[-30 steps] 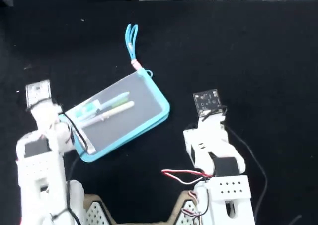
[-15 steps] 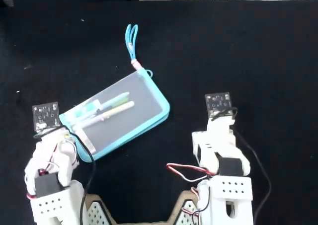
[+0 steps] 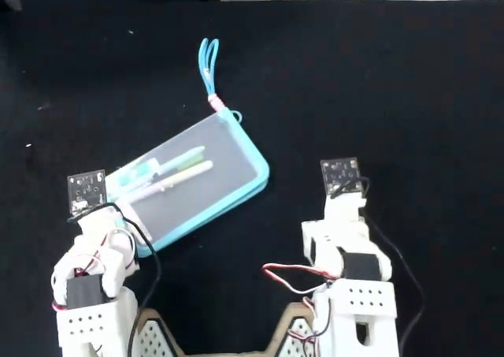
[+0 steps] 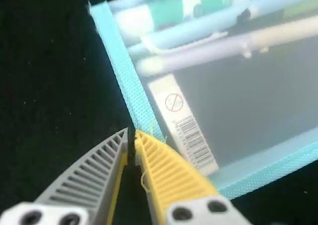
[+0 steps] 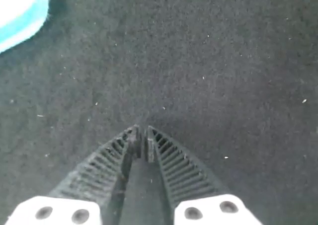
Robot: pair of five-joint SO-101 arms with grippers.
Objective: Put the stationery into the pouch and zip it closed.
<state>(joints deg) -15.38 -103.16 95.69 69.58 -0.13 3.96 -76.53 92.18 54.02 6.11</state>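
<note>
Now, left gripper (image 4: 132, 138) closed, tips at pouch (image 4: 248, 111) edge; right gripper (image 5: 140, 138) closed, empty, over table (image 5: 198, 46)

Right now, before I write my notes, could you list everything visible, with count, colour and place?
pouch: one, light blue edge, clear grey front, on the table, left of centre
pale blue-green pen: one, inside the pouch
cream pen: one, inside the pouch, beside the other pen
teal and white item: one, inside the pouch; kind unclear
strap: one, light blue loop, at the pouch's far corner
label: one, white, on the pouch's front
table: one, black
left gripper: one, grey and yellow, shut, at the pouch's short edge
right gripper: one, dark, shut, over bare table
</note>
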